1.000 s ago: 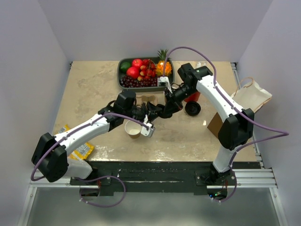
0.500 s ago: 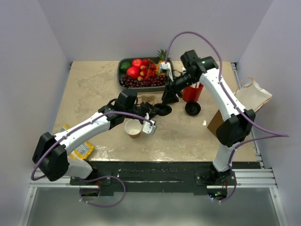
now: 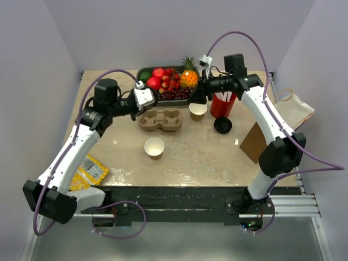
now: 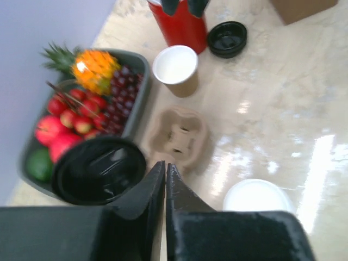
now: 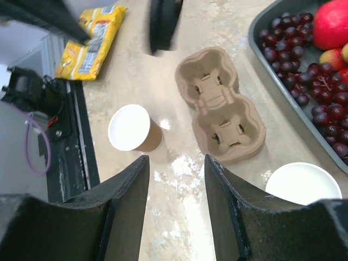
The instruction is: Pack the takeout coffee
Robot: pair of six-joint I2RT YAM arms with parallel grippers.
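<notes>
Nothing legible shows anywhere. The yellow packet [image 5: 97, 39] on the tabletop [image 3: 217, 157] carries some printing, too small and blurred to make out. The black lid [image 4: 98, 169], the cardboard carrier [image 5: 222, 103] and the red cup [image 4: 182, 27] bear no readable lettering.

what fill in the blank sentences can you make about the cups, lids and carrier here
1. Both hollows of the cup carrier are ____.
2. The near paper cup and the far paper cup both stand without a ____.
3. The loose black lid lies beside the cup of straws, whose colour is ____.
4. The right end effector has its jaws ____, nothing between them.

Missing words: empty; lid; red; open
</notes>
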